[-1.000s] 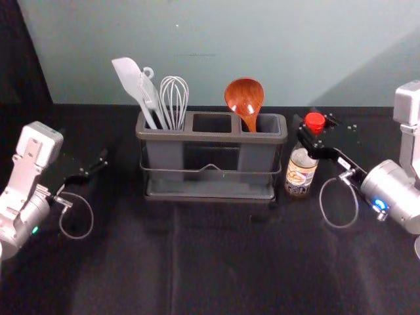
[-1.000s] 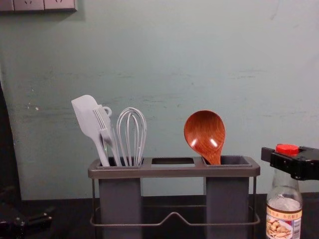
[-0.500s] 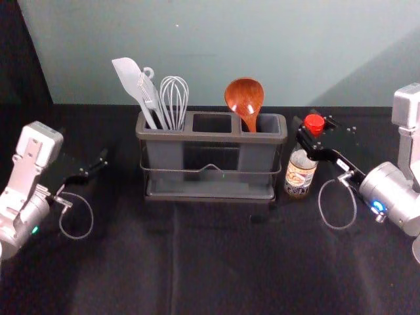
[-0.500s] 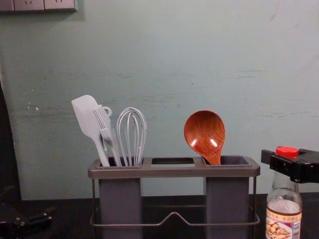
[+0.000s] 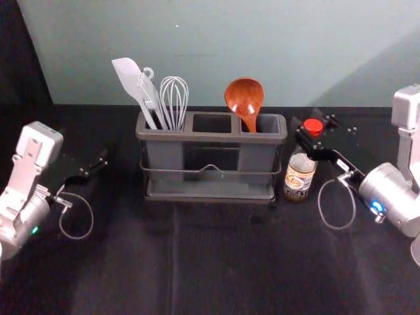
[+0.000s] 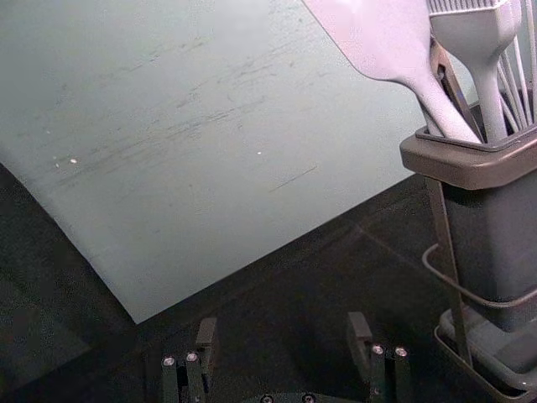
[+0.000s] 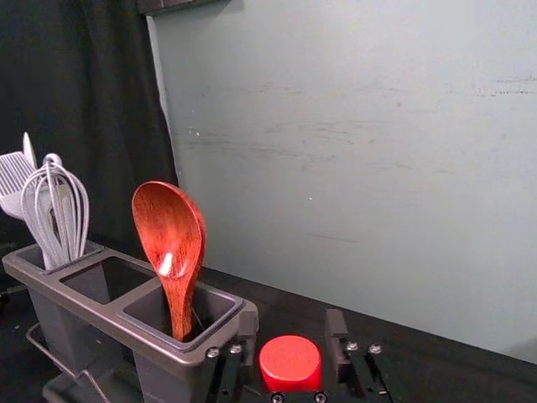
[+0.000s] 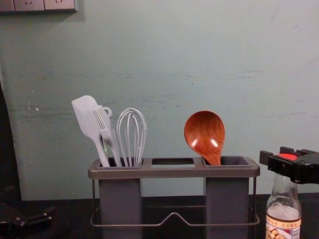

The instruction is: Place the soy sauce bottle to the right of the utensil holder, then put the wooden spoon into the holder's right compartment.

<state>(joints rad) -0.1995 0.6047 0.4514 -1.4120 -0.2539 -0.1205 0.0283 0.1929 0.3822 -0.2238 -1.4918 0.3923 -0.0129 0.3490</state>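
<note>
The soy sauce bottle is in the right gripper, just off the right end of the utensil holder, between three and four o'clock from its middle. The gripper's two fingers are opening at the cap end — I take them as letting go of the bottle. It lies straight between them rather than off to one side, and its long axis runs close to upright, crossing the reach of the fingers, which come in from about four o'clock and point towards ten in the head view. The right arm is plainly the nearer. The left gripper is parked well out at about nine o'clock from the holder, its fingers apart.

The right wrist view looks down on the red cap with a finger at either side; the chest view gives the side-on look, with clear glass under the grip and the liquid line above the label. The head view takes in the base, though whether it bears fully on the worktop I can't tell. The wooden spoon already stands in the right compartment, bowl up. So the next move probably calls for finishing opening the fingers and backing off towards four o'clock without tipping it.
</note>
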